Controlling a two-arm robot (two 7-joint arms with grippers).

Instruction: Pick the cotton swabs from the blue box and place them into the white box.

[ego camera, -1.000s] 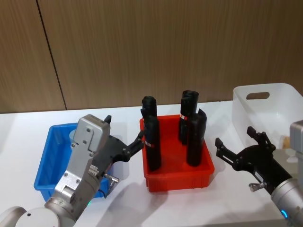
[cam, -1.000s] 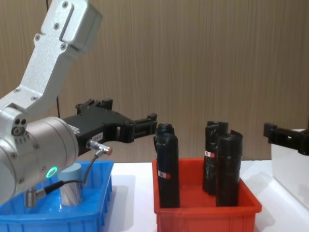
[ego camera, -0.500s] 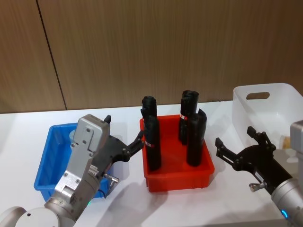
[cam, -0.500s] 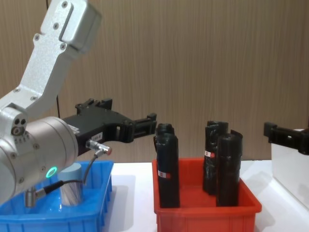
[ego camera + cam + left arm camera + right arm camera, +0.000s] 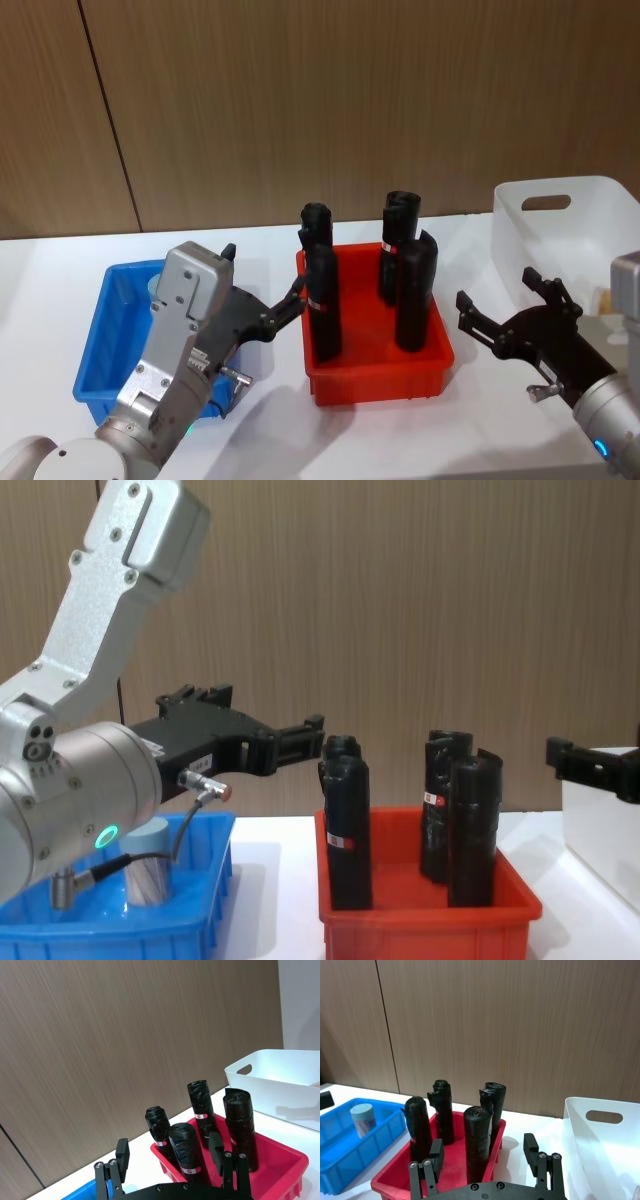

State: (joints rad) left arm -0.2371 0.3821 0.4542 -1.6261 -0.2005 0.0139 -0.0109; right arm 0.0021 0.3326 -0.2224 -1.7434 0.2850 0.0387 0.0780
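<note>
Your cotton swab tub (image 5: 147, 875) stands lower left in the blue box (image 5: 100, 942), likely light, rigid, slick; left end effector (image 5: 262, 272) and right end effector (image 5: 497, 290) gape empty, so grip its sides.

Colour-wise: the blue box (image 5: 95, 345) at lower left is bright blue, the red bin (image 5: 380, 378) in the middle is solid red, and the white box (image 5: 585, 215) at right is plain white. The rolls (image 5: 322, 310) in the bin are black, some with a thin red-and-white band. The cotton swabs (image 5: 362, 1120) tub has a grey-blue lid over a clear body. Left gripper (image 5: 262, 272) and right gripper (image 5: 495, 288) are both black. The left arm (image 5: 110, 580) is silver-grey with a green light (image 5: 107, 834). The wall (image 5: 300, 100) is brown wood grain and the table (image 5: 40, 270) is white.
</note>
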